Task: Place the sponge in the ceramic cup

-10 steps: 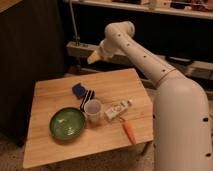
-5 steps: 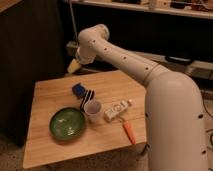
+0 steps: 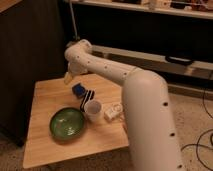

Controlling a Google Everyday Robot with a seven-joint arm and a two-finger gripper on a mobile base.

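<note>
The sponge [image 3: 77, 90], a small blue block, lies on the wooden table [image 3: 45, 140] toward its far side. Just in front of it and to the right stands the ceramic cup [image 3: 93, 109], small, white and upright. My white arm reaches in from the lower right and bends over the table. Its gripper [image 3: 68, 77] hangs well above and to the left of the sponge, pointing down. Nothing shows in the cup from here.
A black-and-white striped piece [image 3: 88, 96] lies between sponge and cup. A green bowl [image 3: 67, 123] sits left of the cup, a flat white bottle [image 3: 113, 111] to its right. A dark cabinet [image 3: 25, 55] stands left of the table, with shelving behind.
The arm has swung left and down, bringing the gripper from above the table's back edge to well above and to the left of the sponge. The objects on the table have not moved.
</note>
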